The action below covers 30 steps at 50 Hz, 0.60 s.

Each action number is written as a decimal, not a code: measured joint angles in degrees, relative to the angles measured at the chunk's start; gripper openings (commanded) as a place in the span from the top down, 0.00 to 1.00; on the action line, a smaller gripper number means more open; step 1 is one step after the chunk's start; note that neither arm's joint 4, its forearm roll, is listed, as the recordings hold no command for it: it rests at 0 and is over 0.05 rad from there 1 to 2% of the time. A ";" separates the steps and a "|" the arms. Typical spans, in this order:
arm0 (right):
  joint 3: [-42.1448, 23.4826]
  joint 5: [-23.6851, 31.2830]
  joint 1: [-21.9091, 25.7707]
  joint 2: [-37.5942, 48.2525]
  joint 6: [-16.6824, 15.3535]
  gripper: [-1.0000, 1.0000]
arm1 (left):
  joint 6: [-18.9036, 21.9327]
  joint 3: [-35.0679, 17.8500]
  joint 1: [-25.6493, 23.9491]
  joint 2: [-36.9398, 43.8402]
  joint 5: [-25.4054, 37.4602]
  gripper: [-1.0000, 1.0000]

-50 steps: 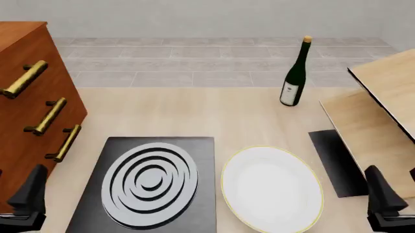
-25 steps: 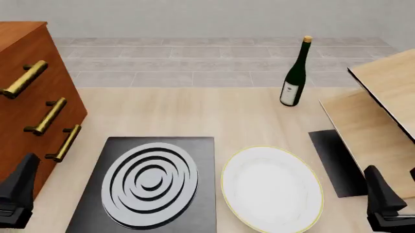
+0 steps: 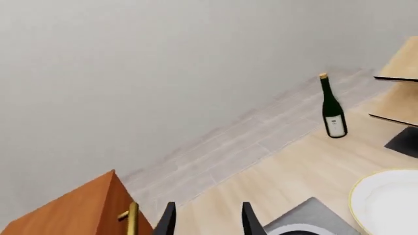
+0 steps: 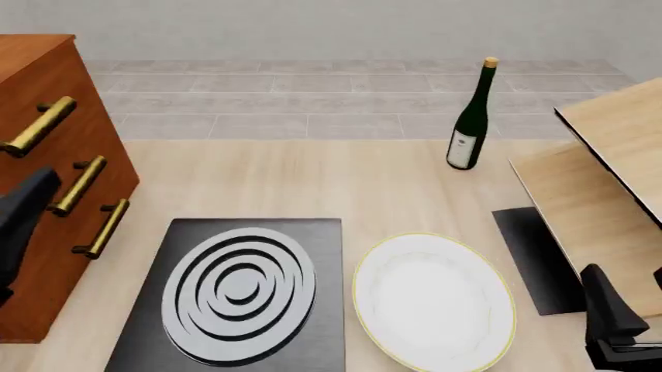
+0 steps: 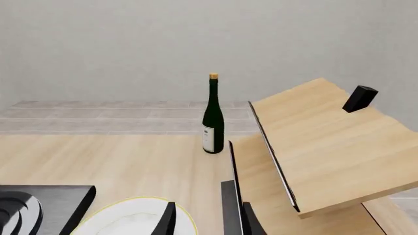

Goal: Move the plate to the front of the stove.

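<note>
The white plate (image 4: 432,301) with a thin yellow rim lies flat on the table, just right of the black stove (image 4: 243,291) with its silver rings, and they nearly touch. My left gripper (image 4: 36,194) hangs raised at the far left, in front of the cabinet and well away from the plate. In the left wrist view its fingers (image 3: 168,221) stand apart and hold nothing, with the plate (image 3: 388,200) and a stove corner (image 3: 307,215) at the edge. My right gripper (image 4: 605,298) hovers open right of the plate. The right wrist view shows the plate (image 5: 140,215) mostly to the left of its fingers (image 5: 251,220).
A brown cabinet (image 4: 52,155) with brass handles stands at the left. A dark green wine bottle (image 4: 470,120) stands upright at the back right. A tilted wooden shelf unit (image 4: 610,170) fills the right side, with a plain black mat (image 4: 538,260) beside the plate.
My left gripper has risen from the bottom left corner to the height of the cabinet's handles. The right gripper, plate and stove have stayed put.
</note>
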 measured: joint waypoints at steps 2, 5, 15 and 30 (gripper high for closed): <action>0.00 0.00 0.00 0.00 0.00 0.00 | 1.70 -1.27 -1.33 1.82 -0.02 0.00; 0.00 0.00 0.01 0.01 -0.01 0.00 | 4.16 -3.23 -3.31 4.74 0.16 0.00; 0.00 0.01 0.01 0.03 -0.03 0.00 | 11.90 -8.96 -8.55 13.44 1.19 0.00; 0.00 0.01 0.01 0.04 -0.01 0.00 | 19.66 -15.40 -15.82 23.70 3.20 0.00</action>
